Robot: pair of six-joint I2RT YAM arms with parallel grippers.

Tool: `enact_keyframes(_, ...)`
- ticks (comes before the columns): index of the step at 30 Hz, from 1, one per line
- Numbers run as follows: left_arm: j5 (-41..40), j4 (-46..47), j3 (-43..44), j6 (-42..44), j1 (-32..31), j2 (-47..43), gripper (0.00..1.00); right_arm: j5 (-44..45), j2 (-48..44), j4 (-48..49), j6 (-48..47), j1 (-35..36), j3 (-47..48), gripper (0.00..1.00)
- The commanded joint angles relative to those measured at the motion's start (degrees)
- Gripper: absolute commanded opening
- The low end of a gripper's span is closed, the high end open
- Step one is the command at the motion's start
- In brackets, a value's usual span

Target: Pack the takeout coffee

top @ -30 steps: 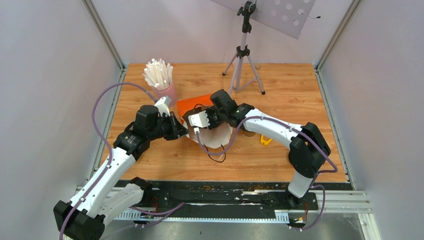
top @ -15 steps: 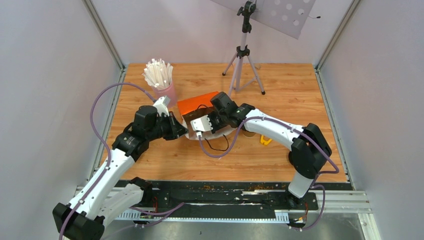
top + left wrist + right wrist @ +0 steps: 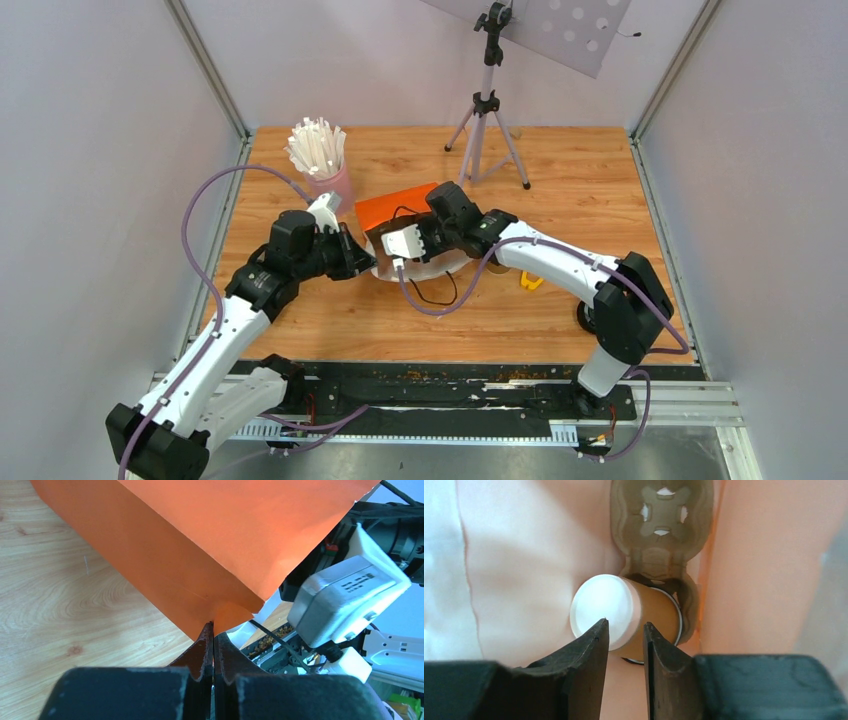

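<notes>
1. The paper bag (image 3: 200, 540) is plain bright orange outside; its inside, in the right wrist view, looks pale peach.
2. The takeout coffee (image 3: 651, 612) is kraft brown with a white round end.
3. The pulp tray (image 3: 661, 510) is grey-brown.
4. The tabletop (image 3: 560, 180) is light wood with darker grain.
5. The tall cup (image 3: 337, 187) is pink, its sticks (image 3: 315, 145) white.
6. The left tool (image 3: 213, 630) and the right tool (image 3: 625, 630) are black.

The left arm (image 3: 228, 325) and the right arm (image 3: 556, 262) are built of smooth white links joined by chunky black joint housings, and a lavender cable (image 3: 189, 232) runs along each. The left pincer (image 3: 213, 630) and the right pincer (image 3: 626, 625) have matte black fingers tapering to thin, scuffed tips. A pale grey box (image 3: 345, 596) with small dark printed marks sits on the right wrist, with thin black wires (image 3: 275, 639) beside it.
</notes>
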Motion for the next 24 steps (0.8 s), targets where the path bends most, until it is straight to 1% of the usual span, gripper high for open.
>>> enact_keyframes(1,0.80,0.93,2.56,0.18,0.17,0.31,0.00,0.49,-2.32,6.17,2.42,0.44,-0.78,0.33)
enact_keyframes(6,1.06,1.07,2.55,0.02,0.17,0.23,0.00,2.74,-0.01,7.68,4.33,0.51,-0.52,0.33)
enact_keyframes(9,1.23,1.01,2.52,0.04,0.17,0.12,0.00,2.02,0.57,7.85,5.16,0.68,-0.25,0.37)
enact_keyframes(17,1.32,0.89,2.53,0.39,0.17,0.09,0.00,3.72,1.58,7.99,7.03,2.46,0.66,0.39)
enact_keyframes(24,1.83,1.09,2.70,0.62,0.17,0.32,0.00,9.85,3.11,11.66,6.51,2.96,-1.12,0.37)
